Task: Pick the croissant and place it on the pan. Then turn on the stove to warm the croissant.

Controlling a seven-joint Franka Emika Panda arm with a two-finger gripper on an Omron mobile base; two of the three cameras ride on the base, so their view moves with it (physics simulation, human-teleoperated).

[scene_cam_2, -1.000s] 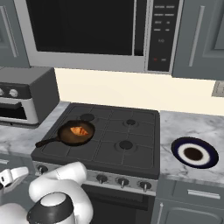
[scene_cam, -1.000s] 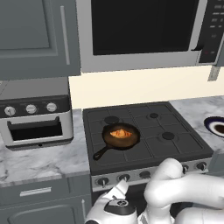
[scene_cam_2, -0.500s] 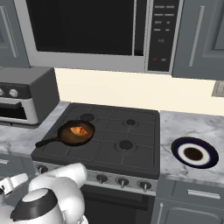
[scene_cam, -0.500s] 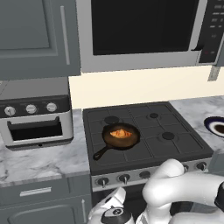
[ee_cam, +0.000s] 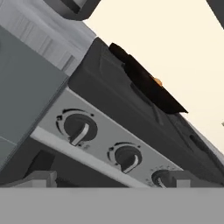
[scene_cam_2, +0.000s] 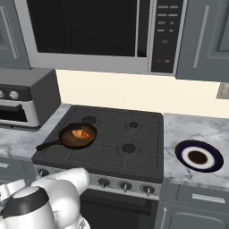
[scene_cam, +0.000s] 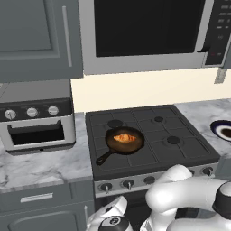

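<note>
Jaws spread wide as before, nothing held, lower now before the stove knobs; croissant unmoved in pan.

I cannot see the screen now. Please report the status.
Gripper open, low before stove knobs. Croissant in pan. Nothing in the way.
</note>
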